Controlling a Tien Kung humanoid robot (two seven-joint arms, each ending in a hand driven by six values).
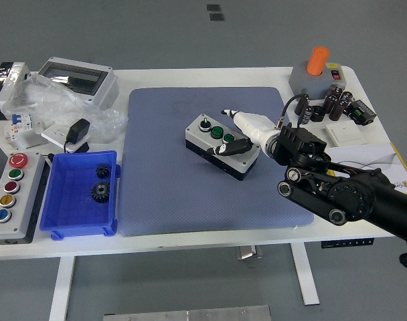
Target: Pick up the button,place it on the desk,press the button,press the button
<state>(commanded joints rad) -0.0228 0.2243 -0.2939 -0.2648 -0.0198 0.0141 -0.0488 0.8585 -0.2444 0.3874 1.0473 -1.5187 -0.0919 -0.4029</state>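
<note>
Landmark: the blue-grey mat (190,194) lying in the middle of the white table (210,241); every place below is told from it.
Button box: a small grey box with a black base (220,146) sits on the mat, a little right of the mat's centre and turned at an angle. Its top carries a black knob at the far-left end and two green buttons beside it.
Right hand: the right hand (247,134) reaches in from the mat's right edge and lies over the box's right end.
Fingers: one white finger (238,117) points mostly left and only slightly toward the mat's far side, above the box; a dark thumb or finger (229,148) rests across the box's top at its near-right end. The hand is open and does not grip the box; whether it has other fingers, hidden here, cannot be told.
Right arm: the black arm (351,194) crosses the mat's near-right corner.
Left arm: out of sight.
Blue bin: a blue tray (56,200) just left of the mat, touching or nearly touching its left edge, with two dark gears (100,182) inside.
Control panel: a grey panel (13,197) left of the bin, with red, green, red, yellow and blue buttons in a column.
Far left of mat: a grey enclosure with a clear lid (77,79), crumpled clear plastic (49,107) and a black adapter (77,130).
Far right of mat: a grey box with an orange cylinder (317,70), and dark small parts (337,107) next to it.
Writing: none can be read anywhere; print is too small.
</note>
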